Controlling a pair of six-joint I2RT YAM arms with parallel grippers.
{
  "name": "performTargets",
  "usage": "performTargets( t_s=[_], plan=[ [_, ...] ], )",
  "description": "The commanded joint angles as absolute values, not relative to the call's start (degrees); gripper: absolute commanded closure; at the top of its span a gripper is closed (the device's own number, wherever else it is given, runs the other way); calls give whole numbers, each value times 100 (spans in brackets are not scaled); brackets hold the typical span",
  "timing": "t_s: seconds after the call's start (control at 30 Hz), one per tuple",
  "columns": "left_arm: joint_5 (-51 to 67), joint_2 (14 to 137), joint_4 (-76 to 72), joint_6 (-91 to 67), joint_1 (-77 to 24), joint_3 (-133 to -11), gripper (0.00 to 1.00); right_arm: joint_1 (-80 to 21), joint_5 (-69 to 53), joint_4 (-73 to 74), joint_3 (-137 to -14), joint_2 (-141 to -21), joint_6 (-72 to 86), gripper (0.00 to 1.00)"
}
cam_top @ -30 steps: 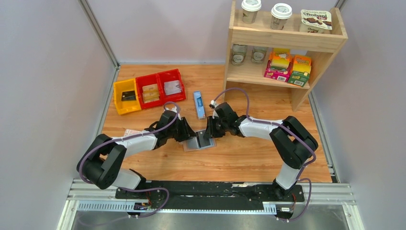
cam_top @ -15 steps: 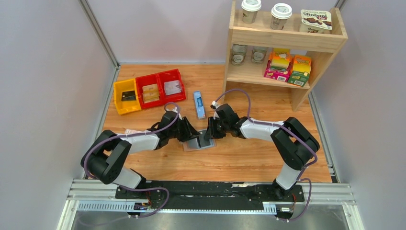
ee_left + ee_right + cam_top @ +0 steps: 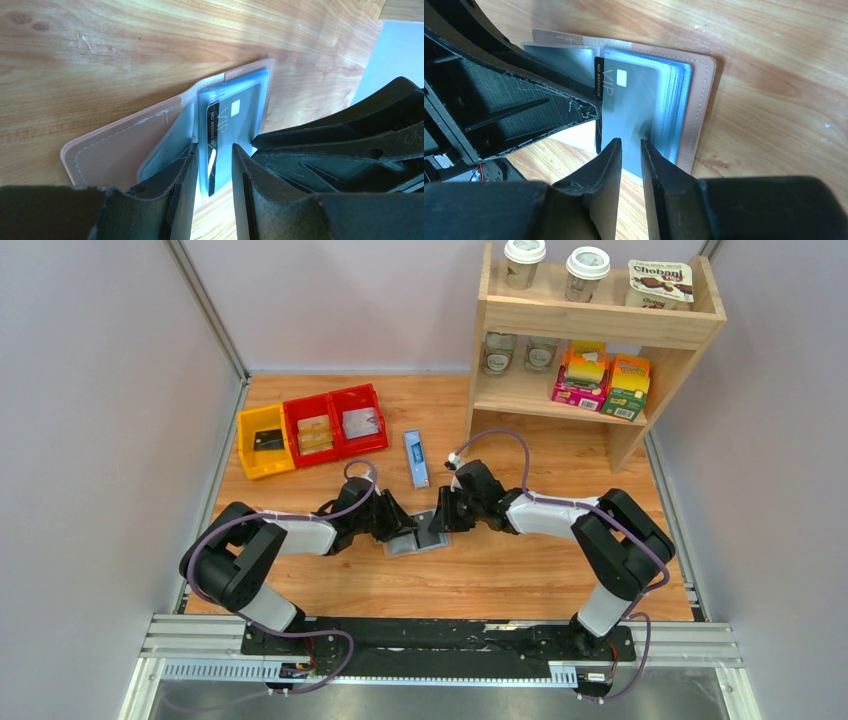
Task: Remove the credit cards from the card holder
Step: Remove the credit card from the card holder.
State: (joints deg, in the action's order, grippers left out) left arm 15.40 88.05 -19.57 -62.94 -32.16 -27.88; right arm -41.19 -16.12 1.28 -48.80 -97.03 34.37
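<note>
The card holder (image 3: 430,541) lies open on the table between both arms, tan outside (image 3: 115,155) and pale blue inside (image 3: 674,100). A black credit card (image 3: 225,117) marked VIP sits in its blue slot and sticks out towards the left arm; it also shows in the right wrist view (image 3: 629,100). My left gripper (image 3: 214,147) is open, with the card's free edge and the sleeve between its fingers, a gap on the right side. My right gripper (image 3: 630,142) is almost shut, its tips on the holder's right half, with the card and its sleeve between them.
A yellow bin (image 3: 265,443) and two red bins (image 3: 335,423) stand at the back left. A long narrow blue box (image 3: 416,458) lies just behind the holder. A wooden shelf (image 3: 600,320) with cups, jars and boxes stands at the back right.
My left gripper has barely moved and is still at the card's edge. My right gripper has stayed nearly in place. The holder has stayed in place.
</note>
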Motion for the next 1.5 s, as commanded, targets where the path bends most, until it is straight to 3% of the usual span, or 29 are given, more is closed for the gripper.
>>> performTargets(
  t_s=[0.0, 0.3, 0.77, 1.3, 1.47],
  plan=[
    [1591, 8938, -2311, -6319, -3226, -2689, 61, -3990, -1292, 97, -4615, -9431, 3454, 71],
    [1696, 9009, -2470, -6319, -3226, -2698, 63, -3911, -1459, 105, -4693, -9299, 3226, 69],
    [1714, 8991, -2540, -6240, -3234, -2645, 63, -3858, -1547, 193, -5045, -9431, 2997, 80],
    [1731, 9009, -2593, -6231, -3226, -2637, 64, -3850, -1837, 281, -5221, -9808, 2874, 81],
    [1714, 8991, -2680, -6266, -3208, -2575, 64, -3858, -1837, 238, -5028, -9932, 2883, 89]
  ],
)
